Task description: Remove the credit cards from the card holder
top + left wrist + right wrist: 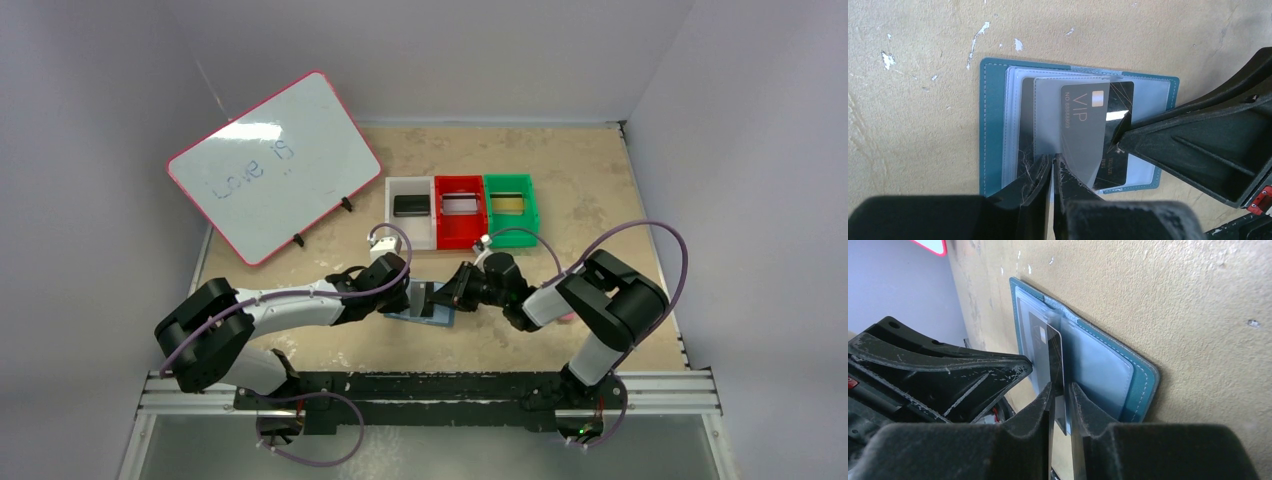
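Credit cards are lying in several places: a black card in the white bin, a silvery card in the red bin and a gold card in the green bin. One dark card marked VIP is sitting in the card holder.

From above, the holder is lying open and flat on the worktop, nearer the arms than the three bins and directly between the two grippers. The dark card is sticking out at a slant from under a clear sleeve, crossing the fold toward the right arm's side.

The left gripper is reaching in from the holder's left side. Its fingers are almost touching each other and pinching the near edge of the clear sleeve, just beside the card's corner.

The right gripper is coming in from the opposite side. Its fingers are standing a narrow gap apart with the edge of the dark card running between them. Whether they are pressing on the card or only flanking it cannot be told.

A pink-framed whiteboard is leaning at the far left
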### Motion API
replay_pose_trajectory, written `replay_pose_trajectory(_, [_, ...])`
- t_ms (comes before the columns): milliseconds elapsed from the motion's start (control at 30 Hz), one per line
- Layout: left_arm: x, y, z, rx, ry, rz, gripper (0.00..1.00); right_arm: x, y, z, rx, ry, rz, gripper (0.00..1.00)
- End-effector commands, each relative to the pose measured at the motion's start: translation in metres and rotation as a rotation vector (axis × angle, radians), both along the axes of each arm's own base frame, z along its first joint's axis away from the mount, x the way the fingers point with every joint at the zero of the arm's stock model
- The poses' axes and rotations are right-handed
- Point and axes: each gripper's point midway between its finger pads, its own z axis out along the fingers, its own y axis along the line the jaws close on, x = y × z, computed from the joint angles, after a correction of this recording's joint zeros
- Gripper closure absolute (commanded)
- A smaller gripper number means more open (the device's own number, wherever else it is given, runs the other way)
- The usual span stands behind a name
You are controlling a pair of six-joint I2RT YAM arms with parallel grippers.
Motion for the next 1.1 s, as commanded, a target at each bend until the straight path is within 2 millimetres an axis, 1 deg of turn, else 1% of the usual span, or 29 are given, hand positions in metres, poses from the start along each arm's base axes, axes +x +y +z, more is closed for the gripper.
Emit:
replay_pose_trajectory(0, [-0.012, 0.024, -0.025, 0.116, 0.042, -0.007, 0.94, 0.009, 0.001, 0.013, 0.051, -0.052, -0.031, 0.81])
replay_pose_trajectory(133, [-0.012, 0.024, -0.026, 0.117, 0.044, -0.003, 0.95, 0.008, 0.008, 0.016, 0.088, -0.062, -0.002, 0.82])
replay_pose_trajectory(233, [-0.011, 0.025, -0.026, 0.118, 0.041, 0.003, 0.95, 0.007, 0.01, 0.015, 0.101, -0.065, 0.012, 0.79])
replay_pose_trajectory(300, [-0.01, 0.024, -0.025, 0.115, 0.039, 0.008, 0.96, 0.007, 0.009, 0.01, 0.091, -0.045, 0.003, 0.75])
replay_pose_trajectory(333, [-0.01, 0.025, -0.025, 0.117, 0.038, 0.011, 0.96, 0.007, 0.01, 0.008, 0.089, -0.039, 0.002, 0.76])
replay_pose_trajectory(367, [-0.01, 0.025, -0.025, 0.118, 0.039, 0.012, 0.96, 0.007, 0.009, 0.007, 0.088, -0.035, 0.002, 0.79])
replay_pose_trajectory(467, [-0.009, 0.026, -0.025, 0.12, 0.038, 0.018, 0.96, 0.006, 0.009, 0.008, 0.103, -0.04, 0.001, 0.91])
replay_pose_trajectory(567, [-0.01, 0.028, -0.026, 0.129, 0.04, 0.028, 0.97, 0.004, 0.006, 0.011, 0.106, -0.049, -0.011, 1.0])
replay_pose_trajectory(633, [-0.009, 0.031, -0.026, 0.139, 0.038, 0.037, 0.97, 0.004, 0.001, 0.01, 0.088, -0.05, -0.028, 1.0])
replay_pose_trajectory(667, [-0.009, 0.032, -0.026, 0.144, 0.038, 0.042, 0.97, 0.002, -0.003, 0.005, 0.063, -0.036, -0.035, 1.0])
replay_pose_trajectory(767, [-0.008, 0.032, -0.024, 0.141, 0.033, 0.046, 0.97, -0.001, -0.012, 0.0, 0.014, -0.026, -0.045, 1.0])
replay_pose_trajectory(900, [-0.007, 0.03, -0.021, 0.129, 0.028, 0.049, 0.97, -0.005, -0.019, -0.003, -0.01, -0.015, -0.046, 1.0])
replay_pose_trajectory(1067, [-0.005, 0.026, -0.015, 0.112, 0.019, 0.046, 0.97, -0.005, -0.021, 0.002, -0.004, -0.028, -0.049, 1.0])
